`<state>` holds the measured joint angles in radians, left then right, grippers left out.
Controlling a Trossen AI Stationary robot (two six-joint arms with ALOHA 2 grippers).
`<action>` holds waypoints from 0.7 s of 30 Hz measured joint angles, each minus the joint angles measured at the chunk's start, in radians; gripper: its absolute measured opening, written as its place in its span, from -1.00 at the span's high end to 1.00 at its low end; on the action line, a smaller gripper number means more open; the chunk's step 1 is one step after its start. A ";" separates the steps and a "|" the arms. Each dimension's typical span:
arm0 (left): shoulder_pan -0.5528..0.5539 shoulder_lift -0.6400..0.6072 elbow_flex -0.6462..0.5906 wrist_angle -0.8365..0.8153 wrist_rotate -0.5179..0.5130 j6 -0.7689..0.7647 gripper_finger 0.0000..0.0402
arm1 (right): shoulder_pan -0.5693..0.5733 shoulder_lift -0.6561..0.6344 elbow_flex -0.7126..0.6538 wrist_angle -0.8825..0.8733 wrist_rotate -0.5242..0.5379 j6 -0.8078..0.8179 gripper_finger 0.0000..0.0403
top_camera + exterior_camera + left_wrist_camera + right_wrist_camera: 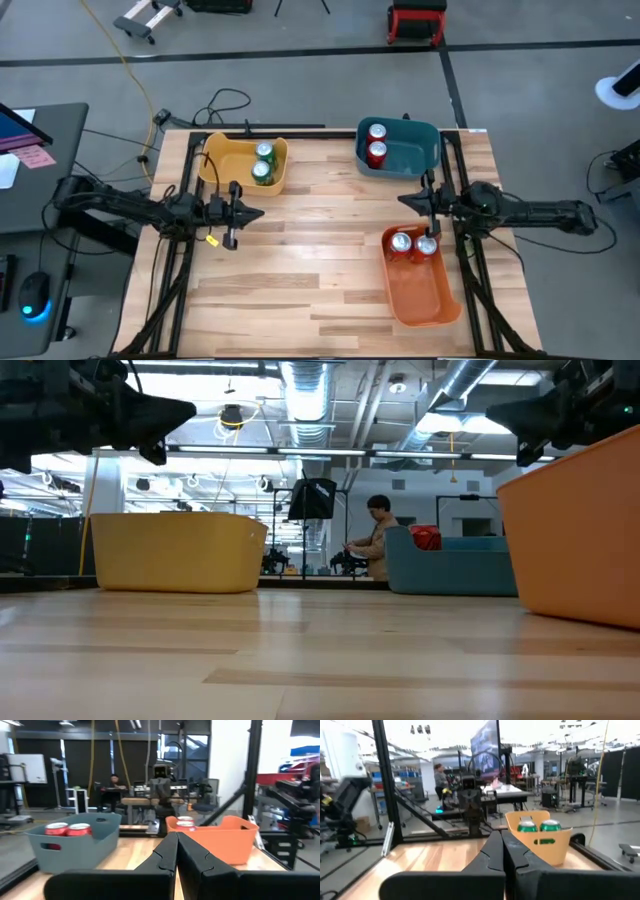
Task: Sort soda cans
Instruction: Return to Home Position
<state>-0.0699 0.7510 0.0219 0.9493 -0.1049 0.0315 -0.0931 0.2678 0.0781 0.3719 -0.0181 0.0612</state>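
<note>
In the low view, the orange bin [575,530] hides its cans [401,243].

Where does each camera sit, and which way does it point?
High: overhead, straight down on the table; both arms show, left gripper and right gripper.
Low: tabletop height, looking across into the room; arm parts at top corners.
Left wrist: on the left arm, past its shut fingers toward teal bin and orange bin.
Right wrist: on the right arm, past its shut fingers toward the yellow bin, which high and low views share.
</note>
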 joint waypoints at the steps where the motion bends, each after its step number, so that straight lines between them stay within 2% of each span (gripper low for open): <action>1: 0.007 -0.024 0.000 -0.022 0.000 -0.003 0.99 | -0.020 -0.010 0.000 -0.002 -0.023 0.007 0.99; 7: 0.020 -0.232 0.000 -0.275 0.000 -0.042 0.99 | -0.116 -0.083 0.000 -0.055 -0.142 0.046 0.99; 15: 0.019 -0.483 0.000 -0.569 0.001 -0.065 0.99 | -0.126 -0.119 0.000 -0.110 -0.168 0.085 0.99; 21: 0.019 -0.645 -0.015 -0.685 -0.005 -0.070 0.99 | -0.098 -0.119 0.000 -0.114 -0.149 0.079 0.99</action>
<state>-0.0509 0.1062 0.0071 0.2643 -0.1103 -0.0387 -0.1909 0.1491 0.0781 0.2580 -0.1671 0.1406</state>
